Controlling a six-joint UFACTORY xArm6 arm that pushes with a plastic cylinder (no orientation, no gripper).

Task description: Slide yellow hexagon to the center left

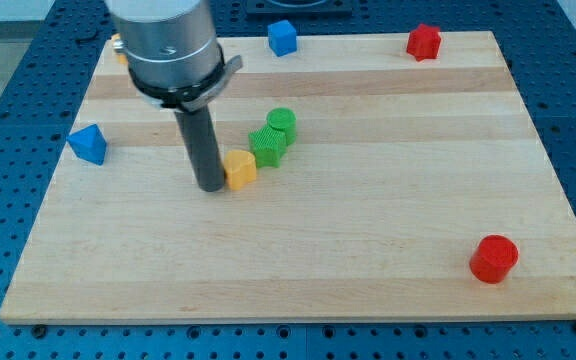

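The yellow heart (240, 168) lies a little left of the board's middle. My tip (211, 187) stands on the board right against the heart's left side, touching or nearly touching it. A green star-like block (267, 145) sits just to the upper right of the heart, touching or almost touching it. A green cylinder (281, 123) sits just beyond that.
A blue block (88, 144) lies at the board's left edge. A blue cube (282, 38) and a red block (423, 42) sit at the top edge. A red cylinder (494, 259) lies at the lower right. A yellow block (118, 47) peeks out behind the arm at the top left.
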